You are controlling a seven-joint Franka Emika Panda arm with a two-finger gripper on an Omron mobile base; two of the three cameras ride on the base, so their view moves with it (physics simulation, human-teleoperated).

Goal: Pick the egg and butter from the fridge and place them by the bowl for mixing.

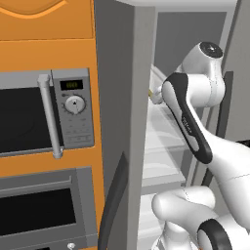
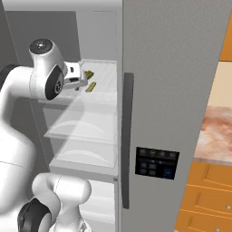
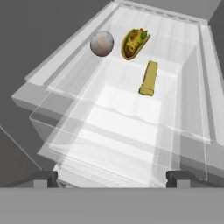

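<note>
Reaching into the open fridge (image 2: pixel 172 90), the robot's hand (image 3: pixel 111 177) hangs released over the near edge of a translucent white shelf (image 3: pixel 131 127), its two dark fingertips (image 3: pixel 43 178) spread far apart with nothing between them.

Three items lie toward the back of that shelf in the hand view. Farthest left sits the egg (image 3: pixel 102 43), a small pale grey-white ball. Just beside it, to the right, rests a taco (image 3: pixel 134 43) with a yellow shell and a red and green filling. Nearer the hand and right of centre lies the butter (image 3: pixel 148 78), a short olive-yellow stick pointing roughly front to back, apart from both the taco and the egg. All three are well clear of the fingertips.

From the right base view, the white arm (image 2: pixel 45 77) bends into the upper compartment at the level of the top shelf, where the butter (image 2: pixel 92 86) shows as a thin yellow sliver just past the wrist. More clear shelves stack below. From the left base view, a microwave (image 1: pixel 46 114) sits in orange cabinetry (image 1: pixel 46 24) left of the fridge's grey side wall.
</note>
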